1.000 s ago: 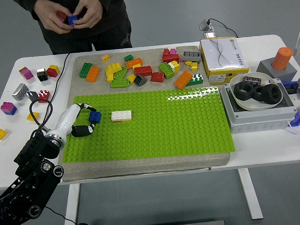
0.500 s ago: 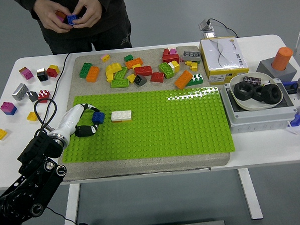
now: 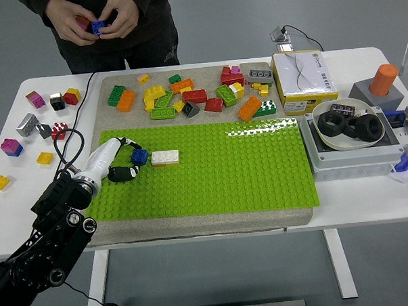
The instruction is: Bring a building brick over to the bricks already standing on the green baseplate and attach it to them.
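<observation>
We hold the blue brick [image 3: 140, 156] pinched in the left hand [image 3: 126, 163], left of centre in the frame over the green baseplate [image 3: 212, 176]. The white brick [image 3: 165, 157], long axis horizontal, lies just beside it to the right.

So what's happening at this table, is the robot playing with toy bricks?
Sort of. The robot's left hand holds a blue brick over the green baseplate, right beside a white brick standing there; whether the two touch is unclear. Its right arm is out of view. Across the table, a person's hands fiddle with a few small bricks, and a loose pile of bricks lies behind the baseplate.
</observation>
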